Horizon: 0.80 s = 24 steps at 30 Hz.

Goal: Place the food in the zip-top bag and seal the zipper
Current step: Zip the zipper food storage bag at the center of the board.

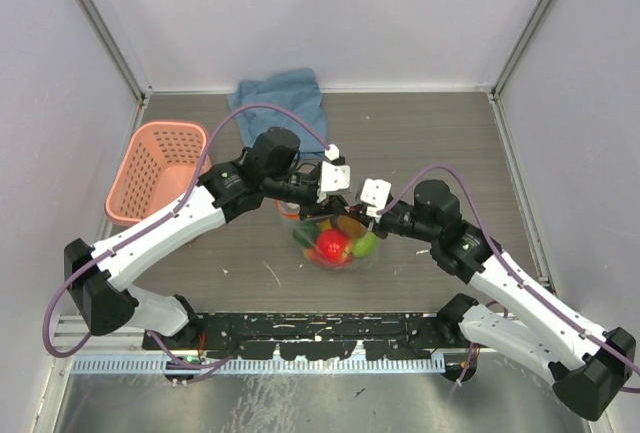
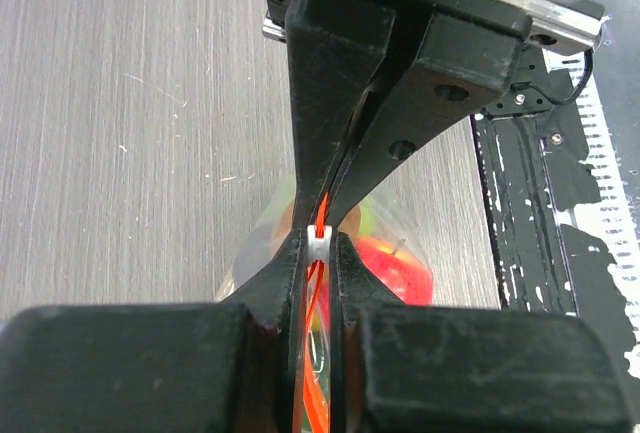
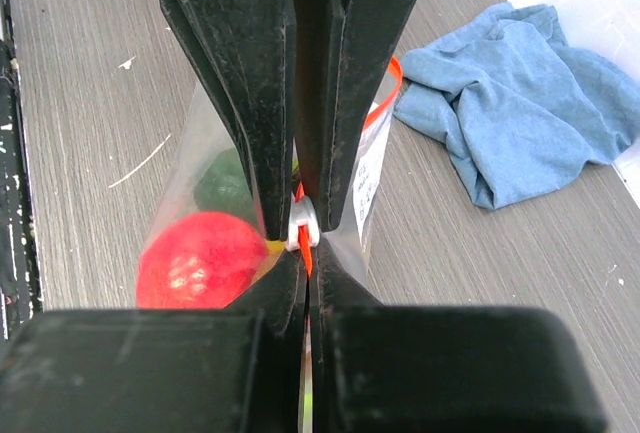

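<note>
Zip-top bag point(image 1: 335, 253) of clear thin plastic, already filled with small glossy rounded toy fruits point(image 1: 334, 245), sits between the two tools near the middle of the grey wood-grain surface point(image 1: 450, 143). Its bulging lower part lies just on the near side of both tools in the top view.

Well to the left of the left tool point(image 1: 335, 181) stands a pink lattice plastic basket point(image 1: 155, 168), against the left wall. Beyond that tool, at the far edge of the surface, lies a crumpled blue cloth point(image 1: 280, 98), apart from the bag.

The left tool is clenched on the thin red-orange zipper point(image 2: 316, 393) along the bag's top edge. In its wrist view the strip runs between the closed fingers point(image 2: 275, 288), and the zipper's small white end piece point(image 2: 319, 243) sits right at their tips. A red fruit point(image 2: 395, 268) shows through the plastic just beyond them.

The right tool point(image 1: 372, 203) meets the left one tip to tip and is clamped on the same end of the zipper. In its wrist view the white end piece is pinched at the fingertips point(image 3: 280, 283). A red fruit and a dark green one point(image 3: 225, 183) lie inside the bag just left of these fingers, and the blue cloth lies off to their right.
</note>
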Motion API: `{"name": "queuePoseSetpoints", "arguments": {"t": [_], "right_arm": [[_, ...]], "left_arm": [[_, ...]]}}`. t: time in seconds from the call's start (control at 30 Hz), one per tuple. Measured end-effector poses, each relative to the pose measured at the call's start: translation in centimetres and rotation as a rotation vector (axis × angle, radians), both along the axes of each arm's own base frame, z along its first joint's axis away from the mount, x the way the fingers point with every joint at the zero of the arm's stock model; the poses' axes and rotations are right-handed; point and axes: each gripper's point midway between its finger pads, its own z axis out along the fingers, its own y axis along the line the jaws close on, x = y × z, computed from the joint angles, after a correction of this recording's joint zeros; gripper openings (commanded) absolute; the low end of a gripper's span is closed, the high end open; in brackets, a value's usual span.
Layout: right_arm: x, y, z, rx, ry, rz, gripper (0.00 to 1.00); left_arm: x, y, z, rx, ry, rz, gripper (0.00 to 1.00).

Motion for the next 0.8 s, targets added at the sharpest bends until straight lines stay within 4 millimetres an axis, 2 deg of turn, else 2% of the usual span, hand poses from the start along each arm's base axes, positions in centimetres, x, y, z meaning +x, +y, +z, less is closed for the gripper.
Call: {"name": "queuePoseSetpoints", "arguments": {"t": [0.2, 0.5, 0.8], "right_arm": [[0.1, -0.5, 0.3, 0.008, -0.007, -0.031, 0.01], [0.5, -1.0, 0.8, 0.021, -0.018, -0.074, 0.01], [1.1, -1.5, 0.9, 0.030, -0.026, -0.125, 0.01]], "left_arm": [[0.6, 0.3, -0.1, 0.011, -0.008, 0.034, 0.00], [2.3, 2.7, -1.1, 0.042, 0.021, 0.151, 0.00], [2.8, 4.1, -2.1, 0.062, 0.047, 0.223, 0.00]]}}
